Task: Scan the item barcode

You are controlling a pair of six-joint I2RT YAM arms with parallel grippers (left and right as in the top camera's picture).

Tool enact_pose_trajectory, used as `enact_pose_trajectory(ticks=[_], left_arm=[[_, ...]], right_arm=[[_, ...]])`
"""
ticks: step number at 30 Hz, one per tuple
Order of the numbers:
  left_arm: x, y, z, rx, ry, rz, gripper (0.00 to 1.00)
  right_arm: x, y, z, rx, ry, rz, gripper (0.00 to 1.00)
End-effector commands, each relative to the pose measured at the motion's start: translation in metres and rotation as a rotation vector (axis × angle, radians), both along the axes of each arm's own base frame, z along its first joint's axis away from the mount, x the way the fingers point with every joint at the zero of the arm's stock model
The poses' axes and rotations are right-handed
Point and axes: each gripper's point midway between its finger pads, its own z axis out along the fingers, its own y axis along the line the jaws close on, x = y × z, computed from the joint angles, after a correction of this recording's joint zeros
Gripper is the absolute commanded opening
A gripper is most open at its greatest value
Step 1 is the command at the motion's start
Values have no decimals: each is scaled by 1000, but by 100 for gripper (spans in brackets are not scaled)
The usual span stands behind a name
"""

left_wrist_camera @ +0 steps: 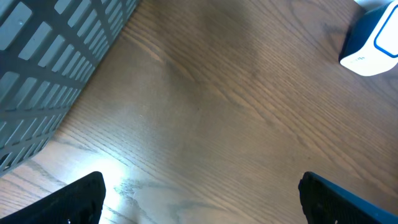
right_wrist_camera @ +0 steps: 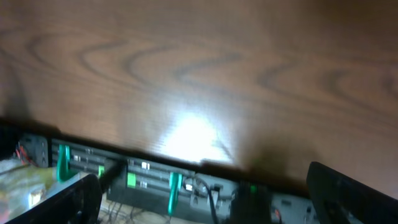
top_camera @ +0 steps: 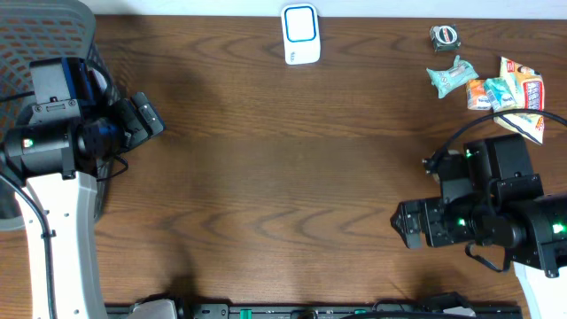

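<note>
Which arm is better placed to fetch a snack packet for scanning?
Right. The snack packets lie on the side of the right claw, near its arm; the left claw sits across the table by the basket.

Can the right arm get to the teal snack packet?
Probably yes: the right pincer is open and empty, the teal packet lies uncovered on that side, though the pincer points away and must turn.

In the overhead view we see the bench [top_camera: 283,177] evenly lit and sharp throughout. Both wrist views carry a white glare patch on the wood — the right one is dimmer and blurred, its lower edge dark.
</note>
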Motion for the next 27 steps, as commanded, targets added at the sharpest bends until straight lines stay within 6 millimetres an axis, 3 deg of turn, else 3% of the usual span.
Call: enact_pose_trajectory(ticks=[1,7,14,22,27], left_arm=[[2,1,7,-2,-17,2,98],[2,1,7,-2,-17,3,98],[2,1,7,-2,-17,2,98],[2,1,7,-2,-17,3,98],[2,1,7,-2,-17,2,98]], right_arm=[[14,3,2,13,-45,-7,99],[55,12,-6,40,-212,17,99],[74,17,-26,65,-446,66,99],[77,17,-31,63,-774,129,99],[76,13,-38,64,-884,119,99]])
